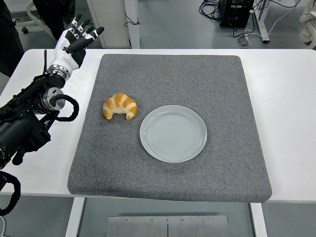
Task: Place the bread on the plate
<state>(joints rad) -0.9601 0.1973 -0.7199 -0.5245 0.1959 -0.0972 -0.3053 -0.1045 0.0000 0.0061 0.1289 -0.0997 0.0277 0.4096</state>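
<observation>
1. Single head view, mounted high on the robot's side, facing forward and down.
2. Table (286, 98) near edge at frame bottom; lab floor along the top.
3. Medium distance; whole grey mat (170, 121) fits.

A lab: white table (291, 98), bare floor, cables (212, 7), black equipment box (236, 12).

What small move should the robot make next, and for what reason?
Probably bring the left hand toward the picture's right and down over the croissant. The hand is open, holds nothing, and sits above the table's far left, beyond the grey mat. The croissant lies on the mat, left of the empty plate.
</observation>
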